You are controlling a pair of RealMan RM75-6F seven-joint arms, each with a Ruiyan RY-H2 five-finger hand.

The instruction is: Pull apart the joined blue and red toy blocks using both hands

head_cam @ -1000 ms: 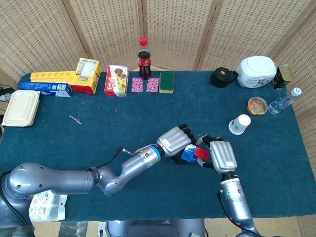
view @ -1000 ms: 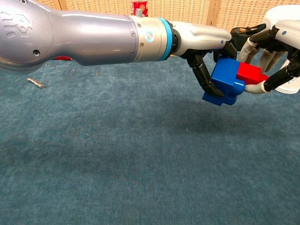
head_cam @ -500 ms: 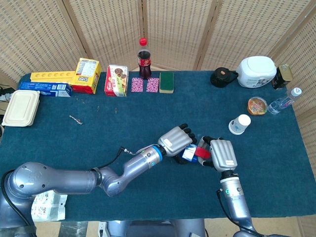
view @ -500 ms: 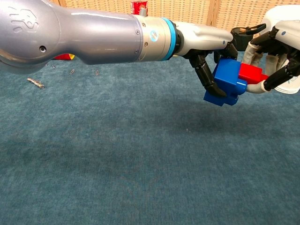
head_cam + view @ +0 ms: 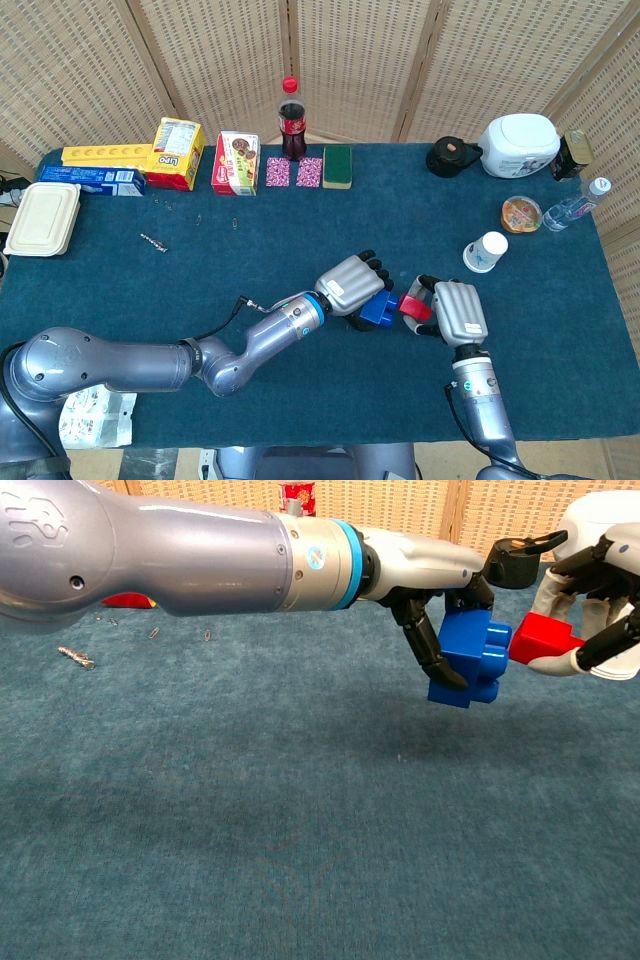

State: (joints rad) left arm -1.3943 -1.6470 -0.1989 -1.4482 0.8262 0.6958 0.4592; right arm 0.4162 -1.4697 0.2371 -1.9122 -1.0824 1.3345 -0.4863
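The left hand (image 5: 445, 630) is gripping the blue block (image 5: 465, 658) above the table (image 5: 300, 240), dark fingers (image 5: 428, 650) curling down over its near side — the far side of the grip is hidden behind the block. Just to its right, the right hand (image 5: 600, 620) is holding the red block (image 5: 540, 638), a pale finger lying under it and others curving above. In the chest view this hand is running off the frame's right edge, so much of it is cut off. The two blocks are showing a sliver of gap at the corner where they come nearest; whether they are touching there is hard to tell. From the head view the left hand (image 5: 352, 283) is leaving much of the blue block (image 5: 378, 309) in view, and the red block (image 5: 412, 305) is plainly visible beside the right hand (image 5: 456, 312). Both blocks are hanging clear of the blue cloth — a paper cup (image 5: 487, 250) is standing well apart, nearer the table's right end.
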